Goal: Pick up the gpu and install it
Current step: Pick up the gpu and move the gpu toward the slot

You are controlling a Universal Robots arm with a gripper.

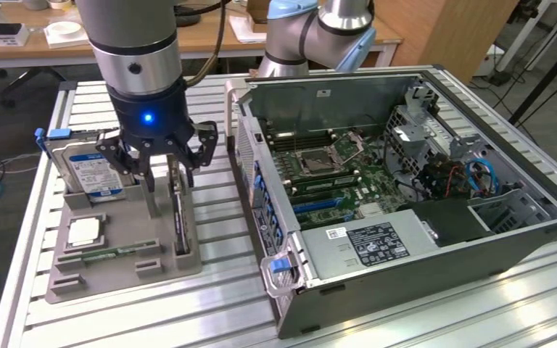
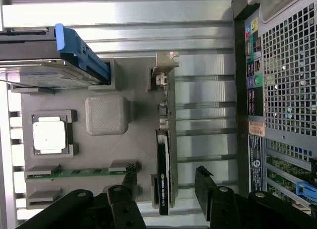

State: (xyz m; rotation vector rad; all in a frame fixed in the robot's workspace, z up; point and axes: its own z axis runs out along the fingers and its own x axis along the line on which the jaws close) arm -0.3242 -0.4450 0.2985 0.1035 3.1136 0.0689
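Wide open, my tool (image 1: 167,177) holds nothing and hangs just over the gpu (image 1: 178,217), one finger on each side. The gpu stands on its edge in a gray holder (image 1: 104,275) on the counter (image 1: 220,304). The hard drive (image 1: 90,174) is at 10 o'clock from it, and the open computer case (image 1: 434,290) is at 3 o'clock.

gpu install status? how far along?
Done: the gripper is over the gpu, jaws open and lined up to either side of the card. In hand: nothing; the gpu stands on edge in its gray holder. Left: grasp, lift and seating it in the open case, none done yet.
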